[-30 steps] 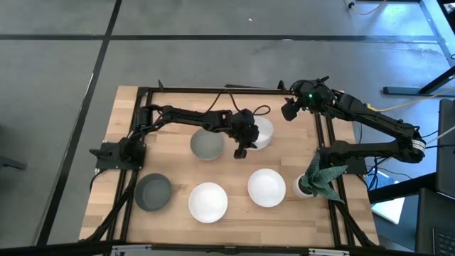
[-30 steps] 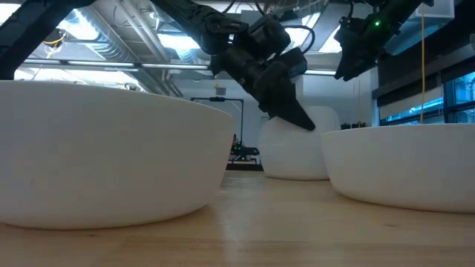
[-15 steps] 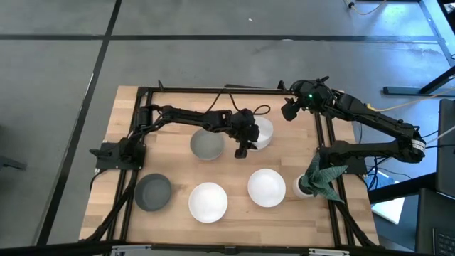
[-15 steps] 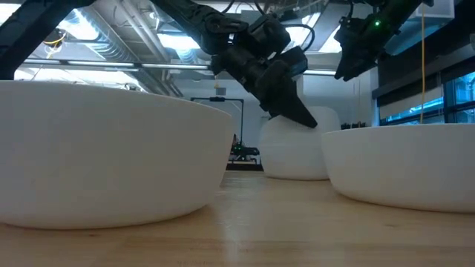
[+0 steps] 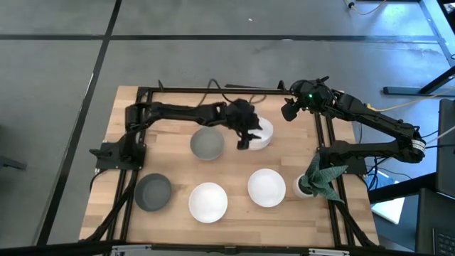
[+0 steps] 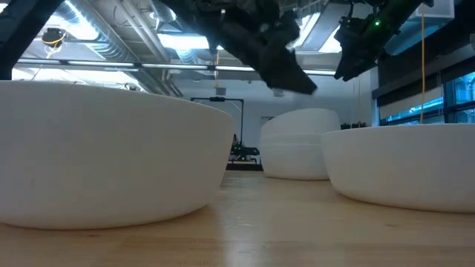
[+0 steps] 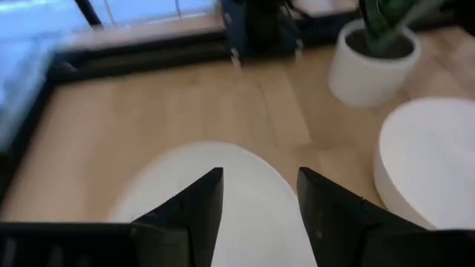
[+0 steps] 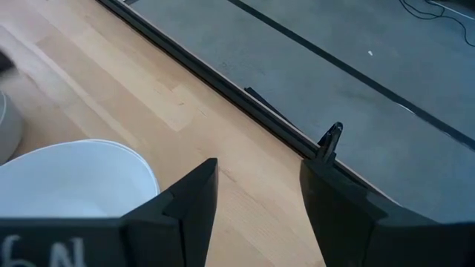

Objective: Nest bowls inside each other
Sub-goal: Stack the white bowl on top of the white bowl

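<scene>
A stack of nested white bowls rests on its base on the wooden table; it also shows in the low view. My left gripper hangs open just above the stack, clear of it in the low view. A grey bowl stands left of the stack, and another grey bowl at the near left. Two single white bowls stand near the front. My right gripper waits open at the far right, above the table.
A small white pot with a green plant stands at the near right, beside the right arm's base. A black frame runs round the table. Bare wood lies between the stack and the front bowls.
My left gripper has gone up from the rim of the white stack and a little toward the table's far edge; it now hangs clear above the stack. The stack has stayed where it was.
</scene>
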Robot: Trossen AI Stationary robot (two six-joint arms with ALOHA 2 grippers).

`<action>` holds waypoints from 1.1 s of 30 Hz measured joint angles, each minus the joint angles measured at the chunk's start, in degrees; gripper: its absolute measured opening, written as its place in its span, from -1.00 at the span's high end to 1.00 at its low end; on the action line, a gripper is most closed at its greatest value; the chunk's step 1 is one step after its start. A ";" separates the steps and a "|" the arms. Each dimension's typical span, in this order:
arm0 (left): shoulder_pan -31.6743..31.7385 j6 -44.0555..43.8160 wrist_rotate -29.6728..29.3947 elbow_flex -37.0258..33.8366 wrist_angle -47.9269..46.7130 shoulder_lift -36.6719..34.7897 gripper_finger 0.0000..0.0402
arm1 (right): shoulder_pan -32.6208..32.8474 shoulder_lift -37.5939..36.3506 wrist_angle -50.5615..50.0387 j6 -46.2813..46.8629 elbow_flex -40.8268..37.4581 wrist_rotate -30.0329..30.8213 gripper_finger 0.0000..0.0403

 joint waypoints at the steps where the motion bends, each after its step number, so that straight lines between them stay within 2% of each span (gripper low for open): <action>1: 0.46 0.62 0.11 0.00 -0.11 -0.95 0.17 | 0.01 0.00 0.00 0.00 0.00 0.00 0.04; 6: 2.64 1.24 0.13 0.02 -2.61 -5.25 0.17 | 0.00 0.00 0.00 -0.33 0.00 -1.06 0.04; 11: 3.34 2.23 0.17 0.00 -8.83 -8.82 0.17 | 0.07 0.00 0.79 -1.58 0.00 -10.88 0.04; 14: 3.28 2.04 0.31 0.04 -11.85 -9.83 0.17 | 0.41 0.00 1.74 -2.05 0.00 -13.87 0.04; 18: 2.79 2.47 1.42 0.04 -12.96 -9.90 0.17 | 1.91 0.00 2.26 -5.32 1.22 -13.91 0.04; 23: 2.01 3.05 10.05 0.04 -17.55 -9.90 0.17 | 3.34 -0.03 1.98 -5.90 2.37 -14.05 0.04; 29: 0.33 5.00 9.89 0.02 -34.98 -13.16 0.17 | 3.98 -0.04 0.60 -5.82 2.38 -14.05 0.04; 33: -2.63 5.31 7.92 0.00 -39.99 -15.09 0.17 | 3.95 -0.04 1.03 -4.35 2.01 -14.01 0.04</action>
